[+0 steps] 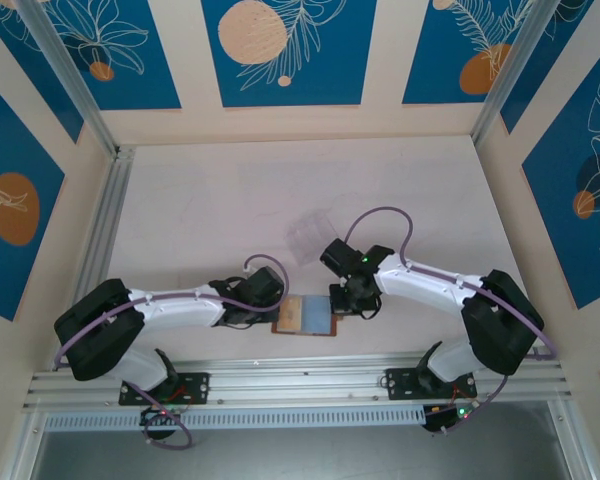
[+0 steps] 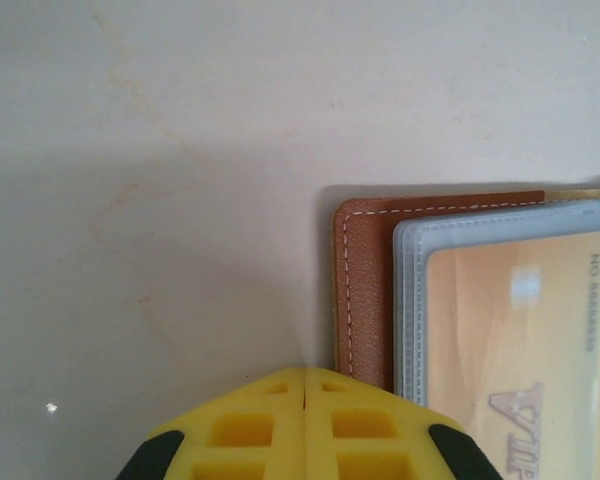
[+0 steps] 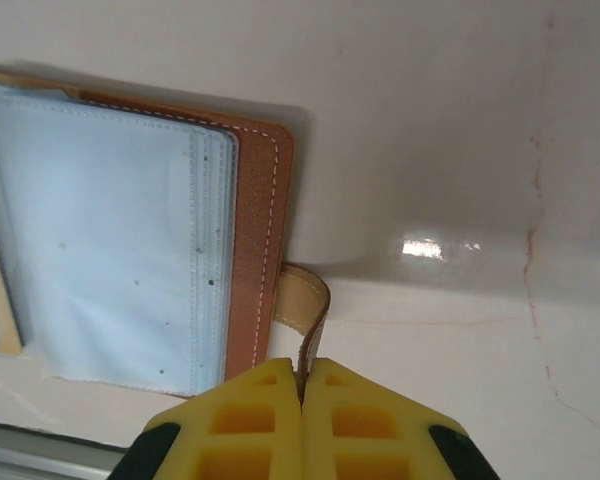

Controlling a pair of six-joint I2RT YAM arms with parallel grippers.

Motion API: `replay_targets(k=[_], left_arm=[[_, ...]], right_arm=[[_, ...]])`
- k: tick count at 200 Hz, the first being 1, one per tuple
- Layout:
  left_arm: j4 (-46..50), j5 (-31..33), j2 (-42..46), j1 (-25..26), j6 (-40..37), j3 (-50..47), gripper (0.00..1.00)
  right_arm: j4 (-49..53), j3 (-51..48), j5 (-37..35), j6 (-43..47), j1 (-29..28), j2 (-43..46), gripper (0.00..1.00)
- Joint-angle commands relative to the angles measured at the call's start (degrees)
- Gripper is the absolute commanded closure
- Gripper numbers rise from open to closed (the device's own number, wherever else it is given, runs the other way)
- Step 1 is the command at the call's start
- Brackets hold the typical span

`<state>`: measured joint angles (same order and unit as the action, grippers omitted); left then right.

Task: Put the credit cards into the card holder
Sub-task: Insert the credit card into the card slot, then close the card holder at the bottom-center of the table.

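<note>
Top external view first: find the card holder (image 1: 305,316) spread open at the near edge of the counter (image 1: 230,200), about midway along it, between both arms. Note the right pincer (image 3: 302,368) clamped shut on the tan tab clasp (image 3: 306,300) at the holder's right side, and the left pincer (image 2: 305,375) closed on nothing, tips just beside the brown left edge, near a tan credit card (image 2: 520,340) lying under a clear sleeve (image 2: 410,300). Judge the step as steadying the holder to close it. Keep the tab pull gentle, up and over to the left, so as to fold the cover shut; press the left edge down rather than shoving it sideways. Cannot tell of any contact between left tips and leather. Leave the clear plastic box (image 1: 312,235) farther back alone.
</note>
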<state>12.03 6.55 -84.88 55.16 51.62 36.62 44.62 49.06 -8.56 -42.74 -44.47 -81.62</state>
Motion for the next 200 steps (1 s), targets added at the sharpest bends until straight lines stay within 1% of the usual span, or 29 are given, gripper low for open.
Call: replay_targets(k=[1,17,38,57,77,89,105,120,129,153,165,178,191,200], left_arm=[[-5.1,-4.7,-5.3,2.4,-2.2,1.3,0.98],[-5.5,-5.5,-6.3,3.0,-2.4,4.1,0.98],[-5.5,-6.1,-9.3,3.6,-2.1,8.1,0.98],[-9.2,-8.0,-12.4,3.8,-0.5,9.3,0.98],[-14.1,-10.1,-15.3,3.8,1.3,9.7,0.98],[-16.5,-10.9,-15.7,3.4,2.9,9.0,0.99],[-17.3,-9.9,-12.9,2.5,4.8,6.1,0.99],[-8.3,-3.9,-8.8,2.5,4.6,5.6,0.98],[-6.1,-2.3,-6.7,2.3,4.7,4.3,0.96],[-10.7,-4.4,-3.7,1.1,5.9,-0.8,0.94],[-11.4,-4.7,-3.7,1.0,6.4,-1.7,0.94],[-11.7,-5.2,-3.1,0.2,7.5,-3.1,0.94],[-11.6,-4.9,-0.1,-1.1,9.8,-6.4,0.93],[-11.1,-4.8,2.8,-2.2,11.2,-9.1,0.89]], right_arm=[[1.0,0.9,3.6,2.0,2.9,5.5,1.0],[1.3,2.1,6.2,3.5,5.3,7.7,1.0],[1.3,3.6,8.8,4.9,7.1,9.1,1.0],[-0.4,4.5,12.7,5.2,7.5,9.3,1.0],[-6.0,4.4,18.7,3.4,6.8,8.9,1.0],[-10.8,3.8,22.0,0.9,5.4,8.0,1.0],[-18.3,2.5,24.5,-2.8,2.4,6.1,1.0],[-24.9,2.0,25.3,-5.6,0.2,3.9,1.0],[-28.8,2.0,26.1,-7.0,-0.9,2.5,1.0],[-36.1,2.2,27.5,-9.9,-2.8,-1.4,1.0],[-39.8,2.1,28.9,-11.4,-3.4,-3.5,1.0],[-41.7,1.8,29.1,-12.7,-3.8,-4.9,1.0],[-44.0,0.9,29.1,-13.5,-4.3,-6.6,1.0],[-44.5,0.9,29.3,-13.9,-4.8,-8.3,1.0]])
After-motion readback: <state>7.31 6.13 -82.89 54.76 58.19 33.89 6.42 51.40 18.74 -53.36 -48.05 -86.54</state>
